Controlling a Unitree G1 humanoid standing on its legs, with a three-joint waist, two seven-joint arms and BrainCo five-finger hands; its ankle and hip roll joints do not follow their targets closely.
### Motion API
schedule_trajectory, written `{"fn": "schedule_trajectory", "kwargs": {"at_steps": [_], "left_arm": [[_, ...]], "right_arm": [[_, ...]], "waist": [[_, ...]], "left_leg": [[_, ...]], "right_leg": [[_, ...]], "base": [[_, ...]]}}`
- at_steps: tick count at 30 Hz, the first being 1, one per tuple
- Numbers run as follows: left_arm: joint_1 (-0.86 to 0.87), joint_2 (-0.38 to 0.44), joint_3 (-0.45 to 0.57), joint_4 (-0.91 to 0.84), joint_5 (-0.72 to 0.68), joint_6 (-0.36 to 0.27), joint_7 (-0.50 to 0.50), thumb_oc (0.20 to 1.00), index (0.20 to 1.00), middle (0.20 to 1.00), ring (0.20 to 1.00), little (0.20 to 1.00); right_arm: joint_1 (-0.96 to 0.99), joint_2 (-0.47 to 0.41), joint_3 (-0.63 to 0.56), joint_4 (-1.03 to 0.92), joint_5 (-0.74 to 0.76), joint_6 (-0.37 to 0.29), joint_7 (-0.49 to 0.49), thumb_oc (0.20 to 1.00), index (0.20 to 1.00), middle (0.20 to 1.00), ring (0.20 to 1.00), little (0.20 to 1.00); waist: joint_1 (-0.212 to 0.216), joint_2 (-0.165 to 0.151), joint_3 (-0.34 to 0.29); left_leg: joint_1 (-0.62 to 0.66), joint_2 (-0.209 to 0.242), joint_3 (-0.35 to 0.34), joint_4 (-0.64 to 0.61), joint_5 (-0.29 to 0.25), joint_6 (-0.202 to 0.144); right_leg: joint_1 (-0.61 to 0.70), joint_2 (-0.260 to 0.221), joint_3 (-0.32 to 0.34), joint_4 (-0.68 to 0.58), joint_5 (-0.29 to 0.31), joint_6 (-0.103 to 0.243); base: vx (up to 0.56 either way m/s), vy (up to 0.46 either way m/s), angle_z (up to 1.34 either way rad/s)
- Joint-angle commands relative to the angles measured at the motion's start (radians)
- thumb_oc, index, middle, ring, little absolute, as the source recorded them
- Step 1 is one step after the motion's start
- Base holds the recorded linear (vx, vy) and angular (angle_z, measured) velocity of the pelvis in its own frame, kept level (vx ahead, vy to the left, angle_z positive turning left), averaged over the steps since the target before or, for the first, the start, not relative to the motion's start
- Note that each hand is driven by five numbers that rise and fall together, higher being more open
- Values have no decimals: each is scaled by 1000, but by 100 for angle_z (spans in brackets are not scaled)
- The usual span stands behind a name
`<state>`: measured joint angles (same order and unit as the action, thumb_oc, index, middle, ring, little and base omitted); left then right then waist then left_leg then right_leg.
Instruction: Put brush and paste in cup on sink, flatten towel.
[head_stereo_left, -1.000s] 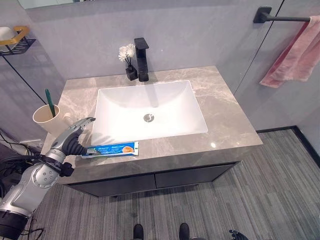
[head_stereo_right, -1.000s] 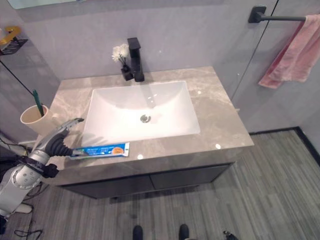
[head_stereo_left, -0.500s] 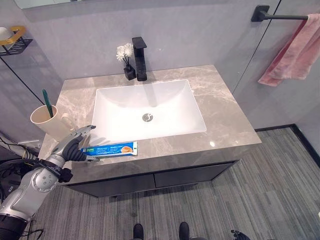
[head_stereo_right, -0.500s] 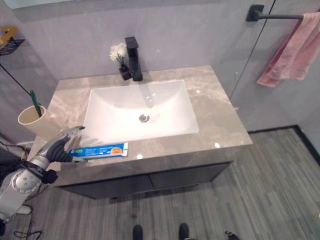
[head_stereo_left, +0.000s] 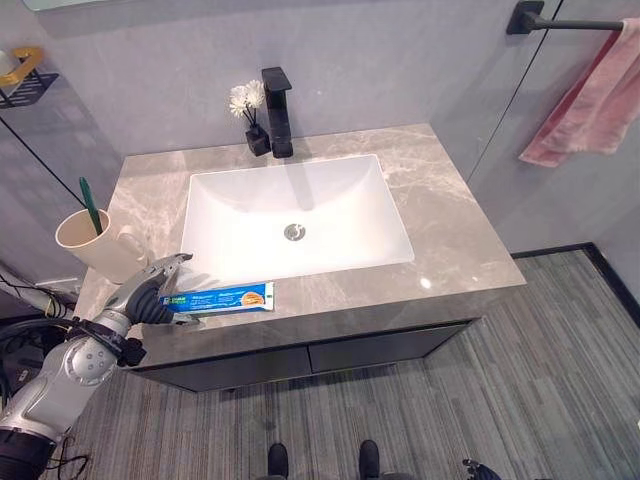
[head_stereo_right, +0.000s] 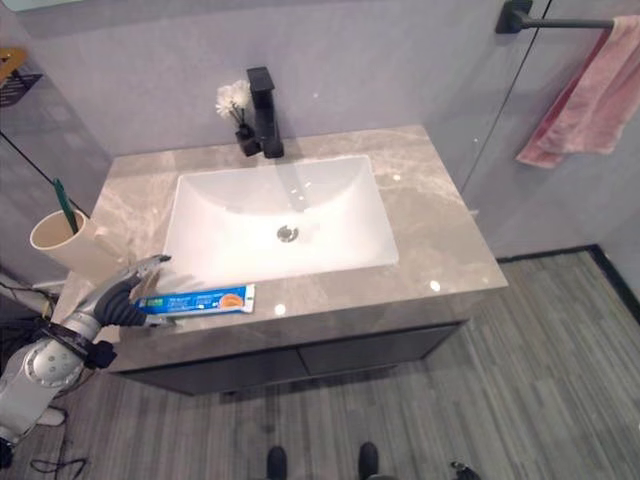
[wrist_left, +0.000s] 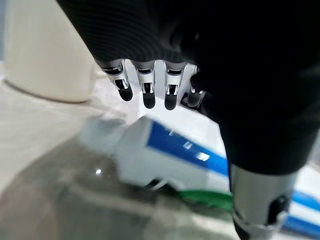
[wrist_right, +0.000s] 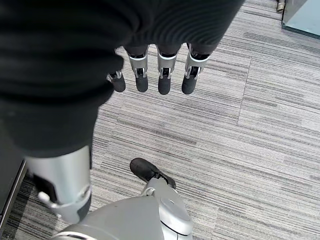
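Note:
A blue and white toothpaste tube lies flat on the grey marble counter, in front of the white sink. My left hand is at the tube's left end, open, its fingers spread just above the tube and the thumb beside it. To the left stands a cream cup with a green toothbrush upright in it. A pink towel hangs bunched on a black wall bar at the upper right. My right hand hangs open over the floor.
A black faucet and a small black vase of white flowers stand behind the sink. A wire shelf sits on the wall at the upper left. Grey striped flooring runs in front of the cabinet.
My left hand has come down from above the counter to the left end of the toothpaste tube. The tube, cup and towel have not moved.

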<state>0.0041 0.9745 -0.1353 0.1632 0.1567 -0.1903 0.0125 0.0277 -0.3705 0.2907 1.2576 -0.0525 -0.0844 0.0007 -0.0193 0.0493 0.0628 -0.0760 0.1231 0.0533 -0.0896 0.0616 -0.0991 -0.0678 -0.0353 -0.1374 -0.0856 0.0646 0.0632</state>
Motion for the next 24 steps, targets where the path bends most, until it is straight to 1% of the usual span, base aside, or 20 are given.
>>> {"fn": "schedule_trajectory", "kwargs": {"at_steps": [1,3,4,5,6,11,14,24], "left_arm": [[-45,14,25,8,-7,-13,8,1000,1000,1000,1000,1000],[-52,-3,-2,30,16,-14,5,1000,1000,1000,1000,1000],[-56,-11,-14,36,30,-16,6,859,859,859,859,859],[-61,-18,-30,52,44,-16,10,407,407,407,407,407],[-63,-27,-43,62,58,-18,13,200,200,200,200,200],[-72,-61,-104,106,112,-20,17,200,200,200,200,200],[-79,-80,-125,122,113,-19,14,200,200,200,200,200],[-97,-113,-122,133,81,-9,23,200,200,200,200,200]], "right_arm": [[0,-22,9,-16,5,-6,-16,1000,1000,1000,1000,1000],[-2,-26,5,-17,6,-9,-22,1000,1000,1000,1000,1000],[-2,-28,3,-17,6,-10,-25,1000,1000,1000,1000,1000],[-3,-30,2,-17,7,-11,-26,1000,1000,1000,1000,1000],[-4,-30,2,-19,7,-12,-28,1000,1000,1000,1000,1000],[-11,-32,-3,-11,8,-16,-41,1000,1000,1000,1000,1000],[-14,-33,-3,-6,8,-17,-44,1000,1000,1000,1000,1000],[-14,-31,-7,8,9,-8,-45,1000,1000,1000,1000,1000]], "waist": [[-19,-53,-22],[-21,-53,-22],[-22,-53,-23],[-22,-53,-24],[-24,-54,-26],[-27,-54,-34],[-29,-55,-38],[-29,-54,-53]], "left_leg": [[6,-7,3,2,0,-17],[2,-6,4,2,0,-17],[1,-5,6,2,0,-17],[1,-5,7,2,0,-17],[2,-3,7,2,-1,-17],[13,0,10,2,-9,-17],[26,2,13,2,-14,-16],[59,8,21,2,-24,-18]], "right_leg": [[-47,-95,52,-2,53,106],[-51,-95,51,-2,53,106],[-51,-95,52,-2,52,106],[-51,-94,52,-2,51,106],[-51,-94,52,-2,51,106],[-43,-91,56,-2,45,106],[-34,-89,58,-2,42,106],[-4,-85,61,-2,32,102]], "base": [[0,0,0],[0,0,0],[0,0,0],[0,0,0],[13,2,4],[7,0,2],[12,1,-3],[10,0,-4]]}}
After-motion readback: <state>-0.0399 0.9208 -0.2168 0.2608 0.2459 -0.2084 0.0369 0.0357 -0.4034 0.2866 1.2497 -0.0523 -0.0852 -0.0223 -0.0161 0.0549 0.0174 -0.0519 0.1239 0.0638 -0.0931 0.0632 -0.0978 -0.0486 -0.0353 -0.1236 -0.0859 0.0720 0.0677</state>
